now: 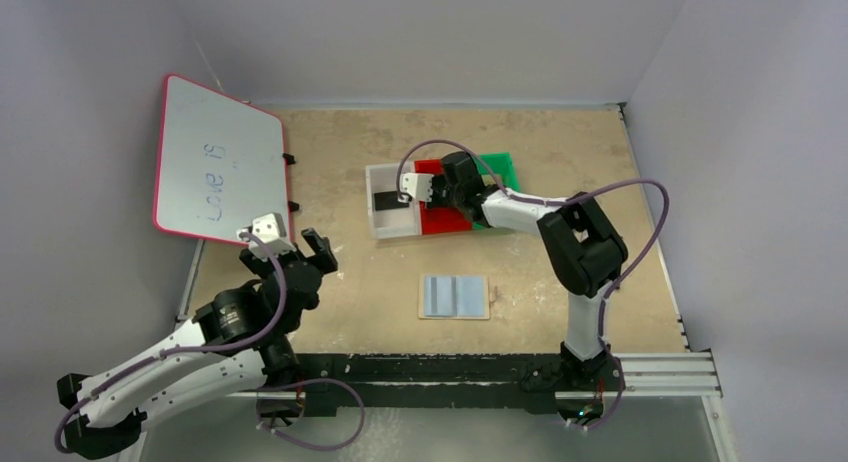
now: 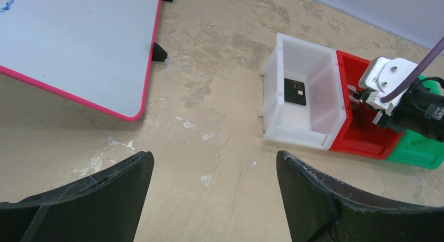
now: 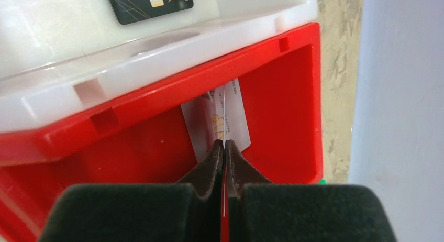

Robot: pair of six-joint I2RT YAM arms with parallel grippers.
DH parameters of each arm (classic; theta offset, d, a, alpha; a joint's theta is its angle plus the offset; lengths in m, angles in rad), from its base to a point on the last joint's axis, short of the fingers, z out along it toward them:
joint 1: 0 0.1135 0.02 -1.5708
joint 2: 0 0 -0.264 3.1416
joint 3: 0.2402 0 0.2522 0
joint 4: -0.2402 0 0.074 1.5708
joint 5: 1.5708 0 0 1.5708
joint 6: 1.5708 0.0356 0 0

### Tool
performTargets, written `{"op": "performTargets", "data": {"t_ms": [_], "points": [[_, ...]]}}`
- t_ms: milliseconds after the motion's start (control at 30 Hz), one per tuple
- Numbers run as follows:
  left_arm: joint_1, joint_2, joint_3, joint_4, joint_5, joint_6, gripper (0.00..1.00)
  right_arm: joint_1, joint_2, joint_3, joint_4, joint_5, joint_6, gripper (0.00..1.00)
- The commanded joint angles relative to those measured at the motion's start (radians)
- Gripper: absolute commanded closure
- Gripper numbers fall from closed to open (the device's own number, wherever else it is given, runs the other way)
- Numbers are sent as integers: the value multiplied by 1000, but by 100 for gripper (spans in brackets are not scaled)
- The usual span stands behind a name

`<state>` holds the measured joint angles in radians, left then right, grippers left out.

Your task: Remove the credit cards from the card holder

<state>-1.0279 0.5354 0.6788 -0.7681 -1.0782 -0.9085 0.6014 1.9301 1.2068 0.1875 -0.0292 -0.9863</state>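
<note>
The card holder (image 1: 455, 295) lies open and flat on the table between the arms, showing two pale blue-grey panels with a tan border. A black credit card (image 1: 385, 200) lies in the white bin (image 1: 381, 228); it also shows in the left wrist view (image 2: 295, 91) and the right wrist view (image 3: 149, 3). My right gripper (image 3: 224, 143) is inside the red bin (image 3: 131, 147), shut on a silvery-white card (image 3: 236, 121) with gold lettering, held edge-on. My left gripper (image 2: 214, 168) is open and empty, raised well over bare table at the left.
White, red (image 1: 445, 220) and green (image 1: 500, 167) bins stand side by side at the back centre. A pink-framed whiteboard (image 1: 215, 167) leans at the back left, close to my left arm. Walls enclose the table on three sides.
</note>
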Motion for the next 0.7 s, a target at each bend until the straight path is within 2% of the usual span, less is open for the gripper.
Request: {"op": "performTargets", "data": {"t_ms": [0,333,667], "points": [[0,-19,44,-8,-26,-20,12,-4,18,53,46,55,-56,99],[-1,-76,39,-8,-43,-15,13,-5,75,103,73,85,-94,93],[-2,-66,44,-10,-47,-4,13,-4,108,139,42,77,-133,88]]}}
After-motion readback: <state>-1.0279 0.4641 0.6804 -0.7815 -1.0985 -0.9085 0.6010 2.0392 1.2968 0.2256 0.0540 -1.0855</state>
